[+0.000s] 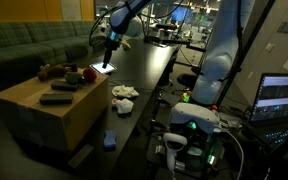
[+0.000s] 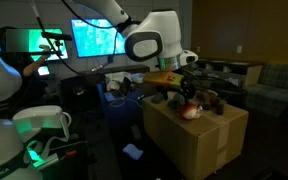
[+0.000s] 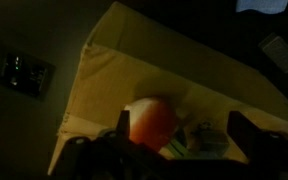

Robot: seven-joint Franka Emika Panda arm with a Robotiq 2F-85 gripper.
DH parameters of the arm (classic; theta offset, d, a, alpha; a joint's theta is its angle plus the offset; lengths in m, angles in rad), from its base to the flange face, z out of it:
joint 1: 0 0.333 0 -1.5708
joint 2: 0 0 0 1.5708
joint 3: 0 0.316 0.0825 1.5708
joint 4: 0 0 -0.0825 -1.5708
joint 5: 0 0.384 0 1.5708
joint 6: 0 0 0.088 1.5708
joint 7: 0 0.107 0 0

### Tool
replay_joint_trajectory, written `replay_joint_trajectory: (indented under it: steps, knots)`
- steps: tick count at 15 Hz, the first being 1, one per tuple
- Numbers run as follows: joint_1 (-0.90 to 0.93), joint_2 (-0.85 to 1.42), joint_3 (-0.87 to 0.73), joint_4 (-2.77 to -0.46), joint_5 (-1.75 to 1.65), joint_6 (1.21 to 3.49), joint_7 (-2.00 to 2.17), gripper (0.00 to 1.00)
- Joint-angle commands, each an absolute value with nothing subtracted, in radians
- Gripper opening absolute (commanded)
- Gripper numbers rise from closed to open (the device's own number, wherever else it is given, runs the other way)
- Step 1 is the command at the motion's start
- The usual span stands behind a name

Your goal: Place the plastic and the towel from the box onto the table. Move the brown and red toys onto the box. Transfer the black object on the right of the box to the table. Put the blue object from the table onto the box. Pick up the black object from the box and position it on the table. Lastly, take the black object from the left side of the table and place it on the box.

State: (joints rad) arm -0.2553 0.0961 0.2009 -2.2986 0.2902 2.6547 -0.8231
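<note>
- The box (image 1: pixel 34 115) sits at one end of the dark worktop (image 1: pixel 149 65). A long open strip of worktop runs past its side.
- The jaws hang over the box's corner nearest the arm, spread wide and holding nothing.
- The red toy (image 2: pixel 191 112) lies on the box close to that corner's edge. In the wrist view it shows (image 3: pixel 152 122) below and between the jaws.
- The brown toy (image 2: pixel 215 103) sits further in on the box top, near the red one.
- Flat black things (image 1: pixel 56 98) take up the middle of the box top.
- A crumpled white towel (image 1: pixel 124 94) lies on the worktop just beside the box.
- The blue object (image 1: pixel 109 140) lies on the worktop near the box's side.
- A sofa (image 1: pixel 24 45) stands behind the box.
</note>
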Motion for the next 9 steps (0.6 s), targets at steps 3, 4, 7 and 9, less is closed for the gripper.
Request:
replay_joint_trajectory:
  steps: [3, 4, 7, 9]
  knots:
    - [-0.115, 0.120, 0.165, -2.223, 0.316, 2.662, -0.945, 1.00]
    - [-0.096, 0.137, 0.165, -2.207, 0.296, 2.667, -0.940, 1.00]
    - [-0.056, 0.168, 0.164, -2.160, 0.254, 2.653, -0.923, 1.00]
    - [-0.032, 0.209, 0.162, -2.115, 0.197, 2.644, -0.890, 1.00]
